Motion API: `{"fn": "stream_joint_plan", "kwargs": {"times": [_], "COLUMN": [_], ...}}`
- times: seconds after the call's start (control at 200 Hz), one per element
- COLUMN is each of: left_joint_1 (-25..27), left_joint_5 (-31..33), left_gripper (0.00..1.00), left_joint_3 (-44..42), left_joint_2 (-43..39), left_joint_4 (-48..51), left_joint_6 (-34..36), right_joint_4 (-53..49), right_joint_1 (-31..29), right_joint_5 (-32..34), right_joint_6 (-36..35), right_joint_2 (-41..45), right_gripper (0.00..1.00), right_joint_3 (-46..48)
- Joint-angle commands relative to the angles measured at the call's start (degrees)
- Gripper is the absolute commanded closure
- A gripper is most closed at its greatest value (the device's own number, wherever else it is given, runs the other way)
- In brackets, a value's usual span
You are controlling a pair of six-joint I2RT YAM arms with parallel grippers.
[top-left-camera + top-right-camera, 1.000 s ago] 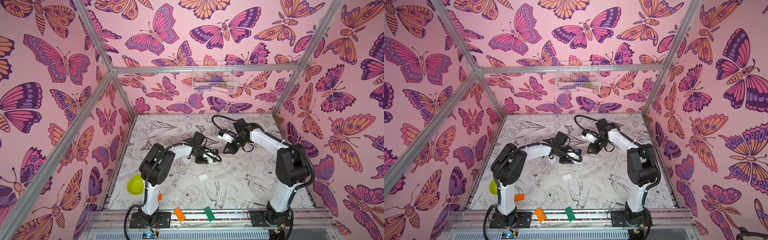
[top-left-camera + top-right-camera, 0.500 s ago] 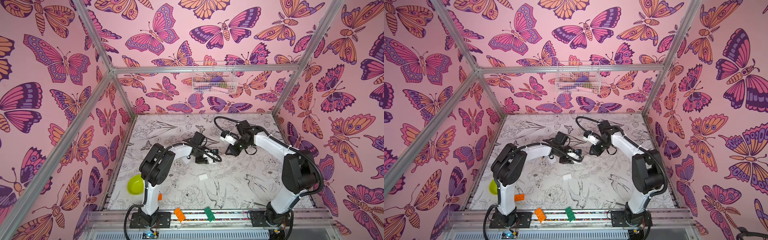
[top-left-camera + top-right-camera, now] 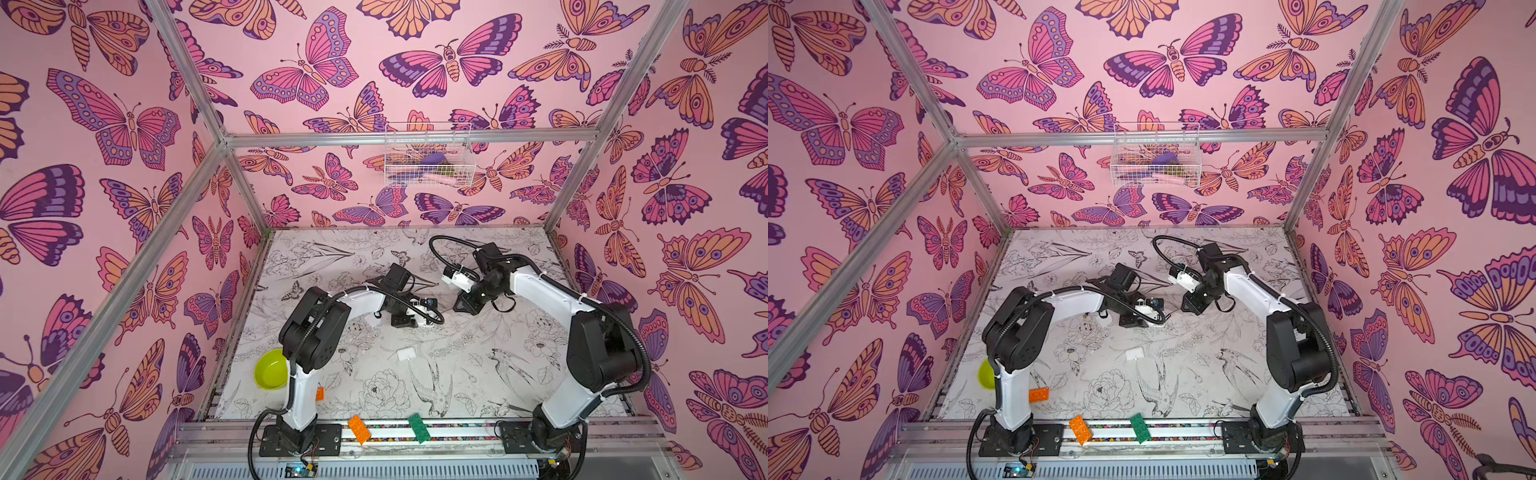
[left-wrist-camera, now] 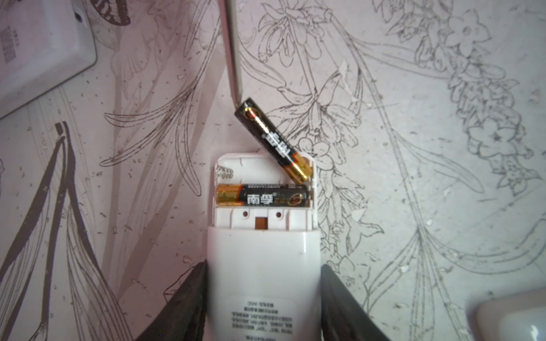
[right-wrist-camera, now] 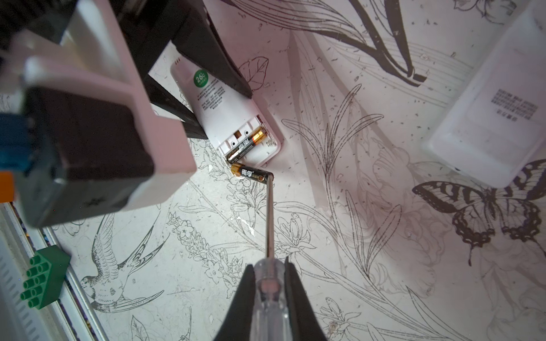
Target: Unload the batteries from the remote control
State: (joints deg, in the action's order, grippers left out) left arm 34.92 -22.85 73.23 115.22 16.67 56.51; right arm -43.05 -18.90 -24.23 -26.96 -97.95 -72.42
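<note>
Left hand (image 4: 263, 283) clamped on remote (image 4: 260, 245); right hand (image 5: 270, 283) clamped on screwdriver (image 5: 269, 224); both arms stretched inward, low

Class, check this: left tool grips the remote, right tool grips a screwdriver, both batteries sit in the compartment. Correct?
No. Only one battery sits inside; the other battery lies out by the remote's end, at the screwdriver tip, per the left wrist view. Rest stands.

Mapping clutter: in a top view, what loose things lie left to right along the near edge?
Bowl → small orange brick → orange brick on the rail → green brick.
</note>
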Motion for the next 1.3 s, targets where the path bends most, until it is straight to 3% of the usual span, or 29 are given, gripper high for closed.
{"fn": "stream_joint_plan", "kwargs": {"times": [0.0, 0.646, 0.776, 0.881, 1.021, 1.292], "left_joint_1": [0.62, 0.65, 0.67, 0.63, 0.67, 0.6], "left_joint_5": [1.6, 1.5, 1.17, 0.64, 0.72, 0.65], "left_gripper": [0.49, 0.5, 0.5, 0.5, 0.5, 0.5], "left_joint_3": [-1.54, -3.08, -3.48, -3.49, -3.5, -3.14], "left_joint_2": [1.39, 0.07, -0.4, -0.61, -0.8, -0.13], "left_joint_4": [-0.4, -1.55, -1.78, -1.78, -1.74, -1.7], "left_joint_6": [-0.08, -0.11, -0.13, -0.41, -0.61, -1.2], "right_joint_4": [-1.07, -3.1, -3.03, -3.12, -14.85, -18.34], "right_joint_1": [-0.44, -0.35, 1.6, 2.31, 2.25, 1.72], "right_joint_5": [-0.48, 4.4, 6.93, 13.87, 22.99, 22.27], "right_joint_6": [-0.54, -1.15, 0.24, 2.0, 3.44, 3.02], "right_joint_2": [-1.08, -1.69, 2.5, 6.16, 10.54, 25.35], "right_gripper": [1.0, 1.0, 1.0, 1.0, 1.0, 1.0], "right_joint_3": [-0.04, -0.97, 0.04, 1.23, 1.97, 15.21]}}
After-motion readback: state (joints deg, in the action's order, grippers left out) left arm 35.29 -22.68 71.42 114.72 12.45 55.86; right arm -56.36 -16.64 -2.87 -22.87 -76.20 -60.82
